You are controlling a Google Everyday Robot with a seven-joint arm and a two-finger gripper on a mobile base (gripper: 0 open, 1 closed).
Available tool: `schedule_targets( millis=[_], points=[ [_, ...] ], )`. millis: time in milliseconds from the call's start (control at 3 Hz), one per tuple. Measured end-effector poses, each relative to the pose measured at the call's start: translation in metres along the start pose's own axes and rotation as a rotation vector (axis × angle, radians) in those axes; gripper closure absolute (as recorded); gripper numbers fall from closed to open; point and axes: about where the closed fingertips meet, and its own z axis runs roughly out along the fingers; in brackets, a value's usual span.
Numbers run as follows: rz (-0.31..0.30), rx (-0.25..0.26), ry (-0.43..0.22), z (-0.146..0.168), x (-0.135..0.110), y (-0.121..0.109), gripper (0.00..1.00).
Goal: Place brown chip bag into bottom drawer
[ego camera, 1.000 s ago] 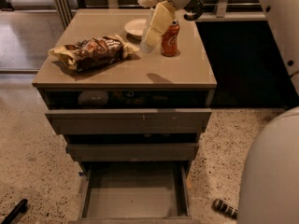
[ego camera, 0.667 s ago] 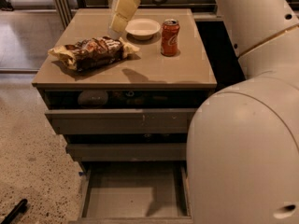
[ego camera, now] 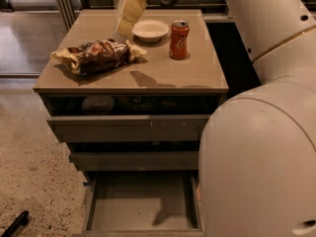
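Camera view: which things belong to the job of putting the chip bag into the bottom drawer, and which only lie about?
Job: brown chip bag on the cabinet top; bottom drawer, pulled open; gripper above the bag's right end.
Lying about: white bowl; red soda can, both on the top.

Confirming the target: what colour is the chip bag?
The chip bag is dark brown with cream-yellow ends, in the camera view. The gripper hangs beside the bowl.

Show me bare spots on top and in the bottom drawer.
Free: front strip of the cabinet top, right of the brown chip bag; the whole bottom drawer. Crowded: the back, where the gripper hangs beside bowl and soda can.
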Motion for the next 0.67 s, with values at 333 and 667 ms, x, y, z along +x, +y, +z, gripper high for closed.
schedule_targets(
  millis=[333, 667],
  points=[
    [-0.005, 0.006, 0.010, 0.016, -0.013, -0.009, 0.00],
    [-0.049, -0.018, 0.019, 0.040, -0.042, -0.014, 0.00]
  ],
)
